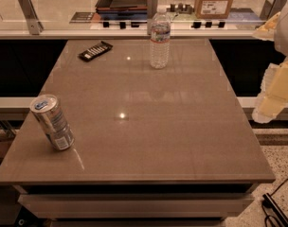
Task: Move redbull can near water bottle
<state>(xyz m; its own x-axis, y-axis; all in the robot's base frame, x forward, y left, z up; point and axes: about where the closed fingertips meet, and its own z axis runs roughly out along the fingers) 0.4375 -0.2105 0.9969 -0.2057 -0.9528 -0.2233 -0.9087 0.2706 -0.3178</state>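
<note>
Silver-blue redbull can (52,123) stands front-left, clear water bottle (160,40) upright far back, tool (265,111) at right edge.

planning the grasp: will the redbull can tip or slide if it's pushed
The redbull can is tall and slim, so a high push likely tips it. Its smooth metal may slide on the glossy table. The gripper is beyond the table's right edge.

Redbull can (52,122) near-left on table (182,126), water bottle (160,40) far-centre, well apart; claw (271,103), seemingly, beyond right edge.
</note>
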